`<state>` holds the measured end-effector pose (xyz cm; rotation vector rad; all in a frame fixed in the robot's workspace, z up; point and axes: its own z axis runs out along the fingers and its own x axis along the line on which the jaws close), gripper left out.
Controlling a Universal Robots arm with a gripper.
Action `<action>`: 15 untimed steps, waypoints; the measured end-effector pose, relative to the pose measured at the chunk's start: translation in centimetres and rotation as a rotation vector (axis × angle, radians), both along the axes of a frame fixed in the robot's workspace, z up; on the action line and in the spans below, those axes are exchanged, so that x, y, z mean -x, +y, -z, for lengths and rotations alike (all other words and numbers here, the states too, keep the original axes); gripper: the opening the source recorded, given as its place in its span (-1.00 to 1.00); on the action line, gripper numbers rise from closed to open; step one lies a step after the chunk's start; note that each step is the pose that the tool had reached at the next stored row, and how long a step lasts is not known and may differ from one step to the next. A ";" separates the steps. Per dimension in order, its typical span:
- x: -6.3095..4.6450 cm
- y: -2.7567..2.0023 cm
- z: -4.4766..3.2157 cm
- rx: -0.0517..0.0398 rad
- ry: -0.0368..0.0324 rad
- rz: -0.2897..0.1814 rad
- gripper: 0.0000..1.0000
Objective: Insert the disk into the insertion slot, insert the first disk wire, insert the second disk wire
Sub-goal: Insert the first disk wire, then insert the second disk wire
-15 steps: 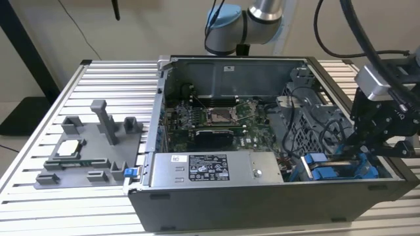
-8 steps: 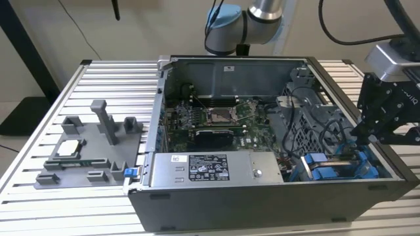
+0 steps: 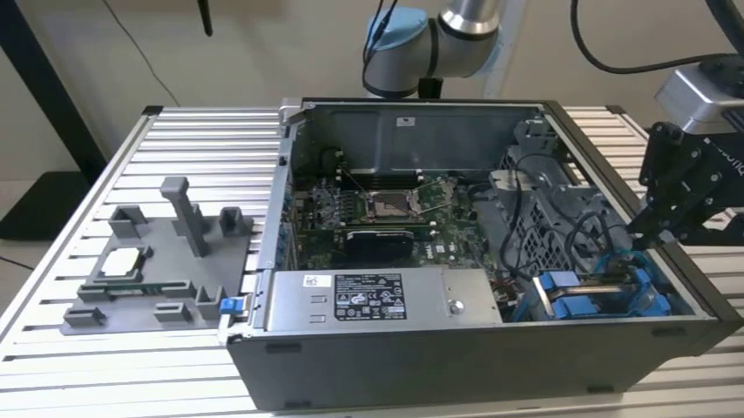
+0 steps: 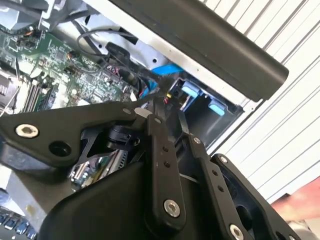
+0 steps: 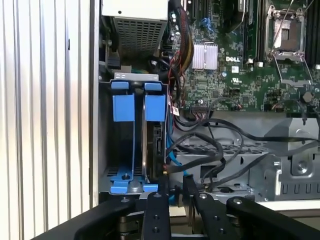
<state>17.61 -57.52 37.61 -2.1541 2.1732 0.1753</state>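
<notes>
Disk (image 5: 154, 145) looks already seated on edge in the slot (image 5: 135, 76), so I'd say we're on the wire steps. Gripper (image 5: 175, 192) hovers right at the disk's end by the blue wire (image 5: 170, 157), it's not gripping anything. The wire end would need to meet the disk square on

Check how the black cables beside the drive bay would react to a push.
Likely floppy: the black cables sag in loose loops over the metal cage. Probably light, so a push would shift them rather than resist. They may spring back, since some look plugged in at the motherboard.
</notes>
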 end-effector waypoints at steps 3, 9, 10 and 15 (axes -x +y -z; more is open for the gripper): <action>-0.6 0.22 0.11 -0.0002 0.0001 0.000 1.00; -1.0 0.23 0.67 -0.0020 0.0001 -0.003 1.00; -1.0 0.23 0.79 -0.0030 0.0001 -0.003 1.00; -1.2 0.23 1.20 -0.0120 0.0005 -0.004 1.00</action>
